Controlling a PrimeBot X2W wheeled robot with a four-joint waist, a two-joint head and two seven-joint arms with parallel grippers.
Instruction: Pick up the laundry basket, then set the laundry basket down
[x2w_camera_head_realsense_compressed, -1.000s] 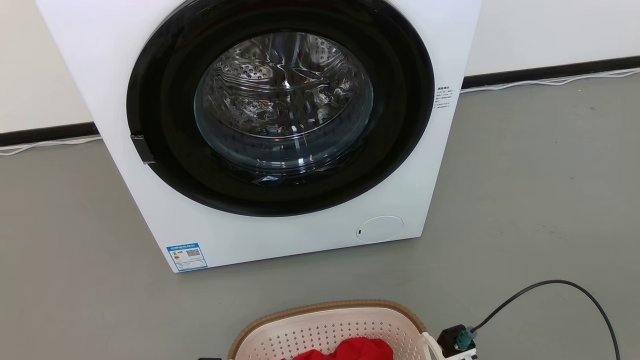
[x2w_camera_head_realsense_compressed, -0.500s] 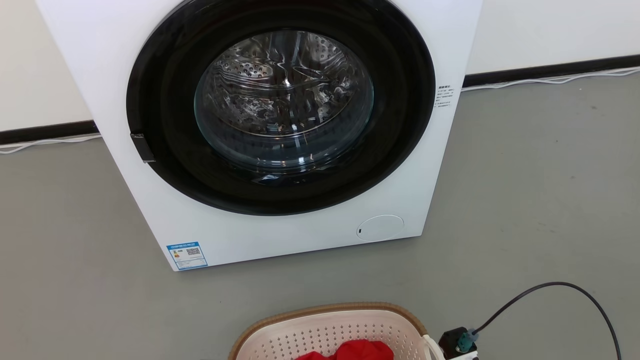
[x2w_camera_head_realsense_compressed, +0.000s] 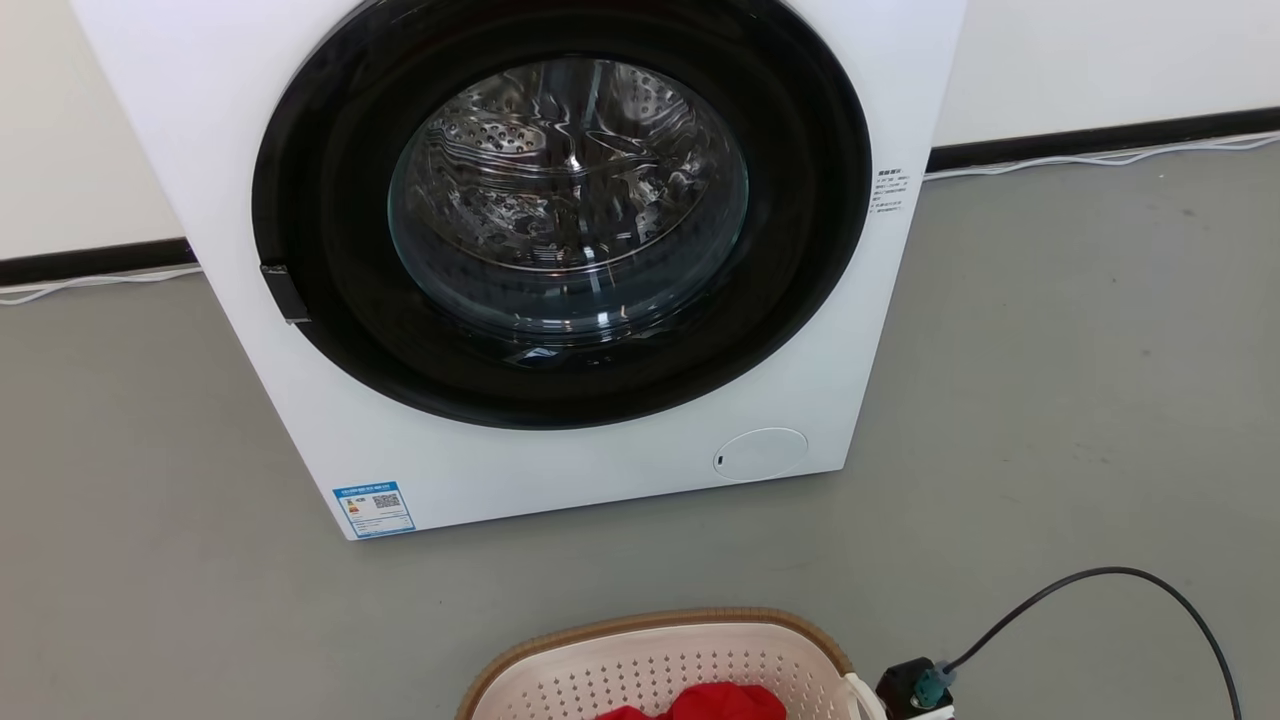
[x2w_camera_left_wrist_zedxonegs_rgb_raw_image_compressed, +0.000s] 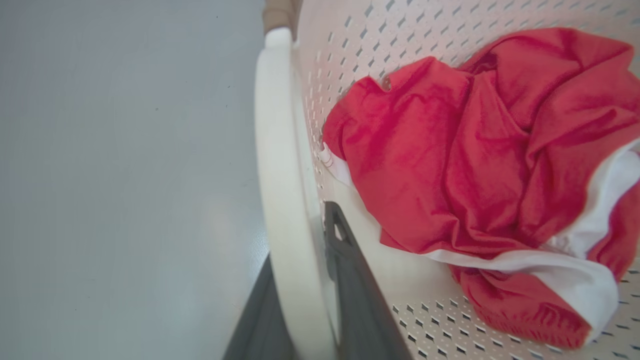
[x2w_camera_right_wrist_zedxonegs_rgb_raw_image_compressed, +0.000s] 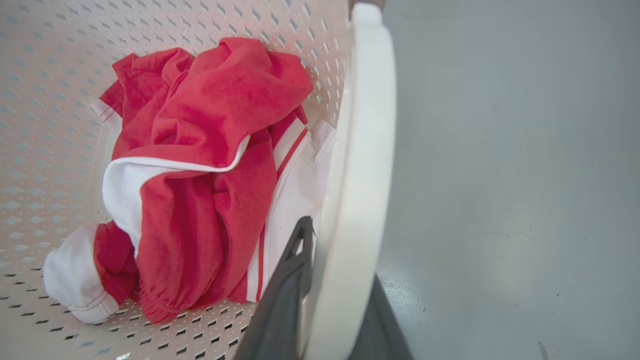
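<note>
The laundry basket (x2w_camera_head_realsense_compressed: 655, 622), cream-white and perforated with a brown woven rim, sits at the bottom edge of the head view in front of the washing machine. Red and white clothes (x2w_camera_left_wrist_zedxonegs_rgb_raw_image_compressed: 450, 150) lie inside it. In the left wrist view my left gripper (x2w_camera_left_wrist_zedxonegs_rgb_raw_image_compressed: 300, 235) is shut on one white loop handle (x2w_camera_left_wrist_zedxonegs_rgb_raw_image_compressed: 277, 140), with one dark finger inside the basket and one outside. My right gripper (x2w_camera_right_wrist_zedxonegs_rgb_raw_image_compressed: 340, 250) is shut the same way on the other white loop handle (x2w_camera_right_wrist_zedxonegs_rgb_raw_image_compressed: 365, 125). Grey floor shows beyond each handle.
A white front-loading washing machine (x2w_camera_head_realsense_compressed: 560, 470) with a closed round black door (x2w_camera_head_realsense_compressed: 560, 210) stands on the grey floor just beyond the basket. A black block with a teal plug (x2w_camera_head_realsense_compressed: 915, 688) and a looping black cable (x2w_camera_head_realsense_compressed: 1150, 580) is beside the basket's right handle. White wall and black skirting lie behind.
In the head view the basket's rim sits slightly lower and the washing machine slightly higher than a second ago. Both grips on the handles are unchanged.
</note>
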